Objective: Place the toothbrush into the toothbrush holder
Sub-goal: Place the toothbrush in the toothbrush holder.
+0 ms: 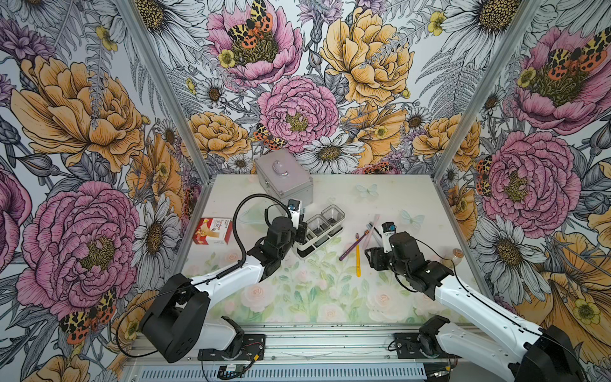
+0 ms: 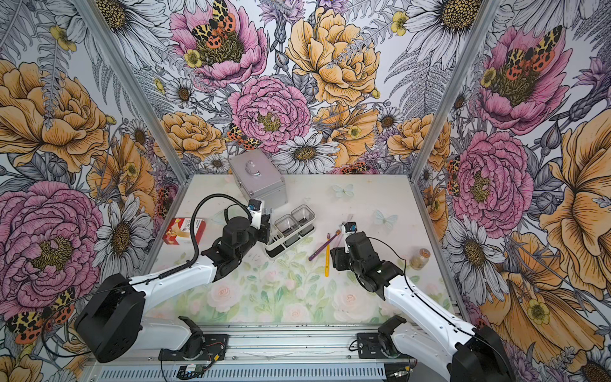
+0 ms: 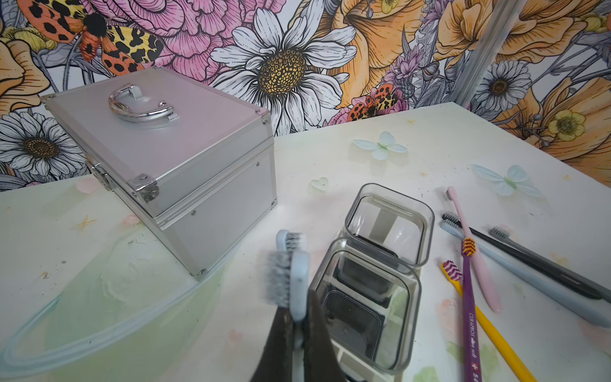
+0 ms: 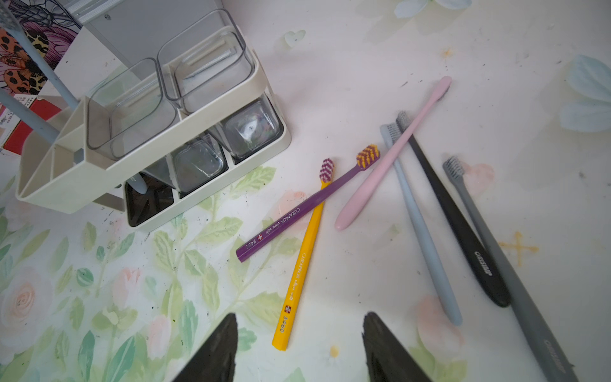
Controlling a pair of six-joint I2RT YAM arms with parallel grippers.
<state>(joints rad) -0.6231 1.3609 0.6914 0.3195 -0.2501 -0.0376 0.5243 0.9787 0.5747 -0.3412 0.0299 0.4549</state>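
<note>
Your left gripper [image 3: 297, 325] is pinched on a pale blue toothbrush [image 3: 299, 284], standing in the white end of the toothbrush holder [image 1: 305, 253], middle of a top view. Your right gripper [image 4: 300, 317] is partly open, empty, over the yellow toothbrush [image 4: 297, 274].

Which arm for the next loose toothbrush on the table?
Right, probably. Right gripper is open, empty, by the yellow toothbrush; left gripper is shut on a blue toothbrush at the toothbrush holder.

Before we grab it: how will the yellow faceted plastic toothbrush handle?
Yellow faceted plastic toothbrush: thin straight handle, probably stiff and light. Flat facets, so unlikely to roll. Purple plastic toothbrush crosses over its neck; lifting may drag it.
</note>
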